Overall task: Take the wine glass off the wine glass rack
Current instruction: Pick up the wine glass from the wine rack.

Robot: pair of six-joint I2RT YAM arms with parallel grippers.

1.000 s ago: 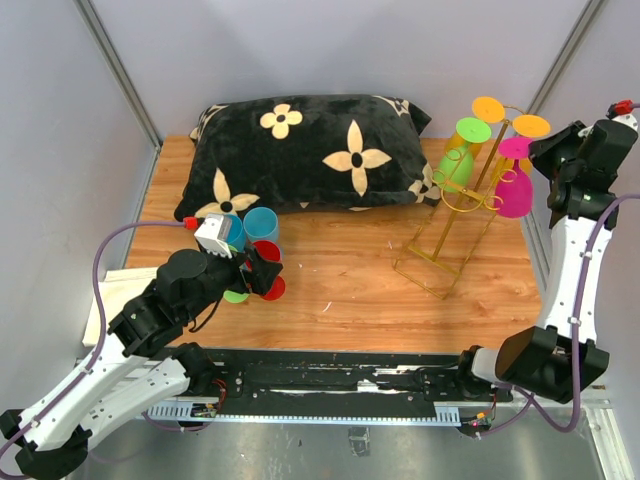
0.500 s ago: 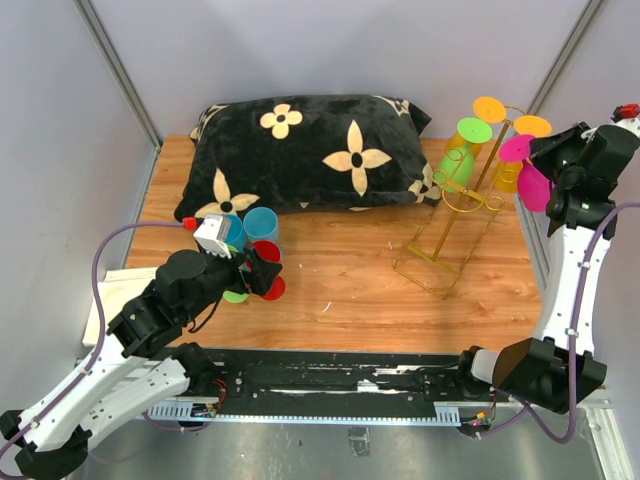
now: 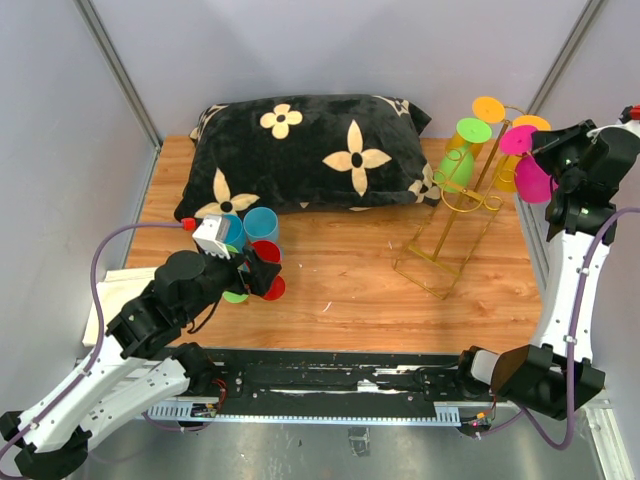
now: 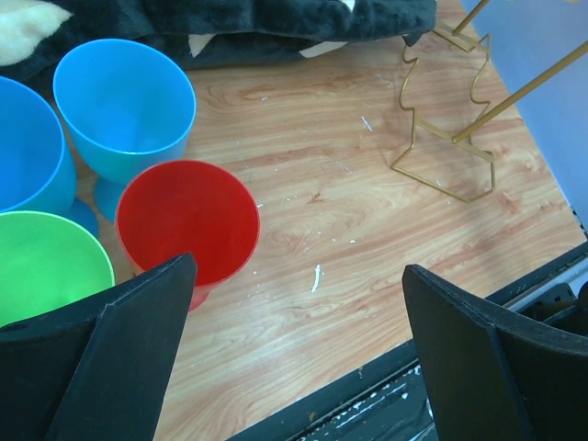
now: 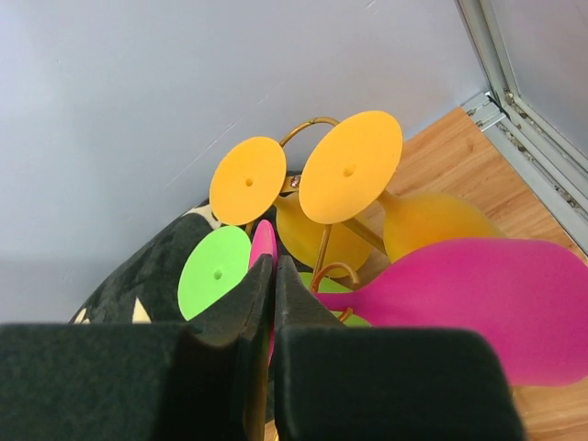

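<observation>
At the upper right of the overhead view we see the right gripper point(image 5: 273, 280) pressed shut on the pink glass point(image 3: 536, 182), pinching the thin stem close to the round foot. The bowl tilts down and to the right, held up off the worktop point(image 3: 350, 285). The glass sits just beside the top of the rack point(image 3: 463, 205), on its right side. In the right wrist view a gold hook curls close by the stem, so we cannot tell whether the glass is quite free of the wire. The rack stands on its rectangular wire base at the right of the worktop. Two orange glasses point(image 3: 489, 108) and a hanging green glass point(image 3: 457, 168) are on its arms, feet uppermost. A black pillow point(image 3: 300, 150) with cream flowers lies along the far edge, at upper centre. At lower left the left gripper point(image 4: 294, 367) hangs with its jaws spread wide, holding nothing, just above a cluster of upright glasses. In the left wrist view we see a red glass point(image 4: 188, 220) nearest the fingers, two blue glasses point(image 4: 124, 106) behind it toward the pillow, and an upright green glass point(image 4: 46, 266) at the left edge.
</observation>
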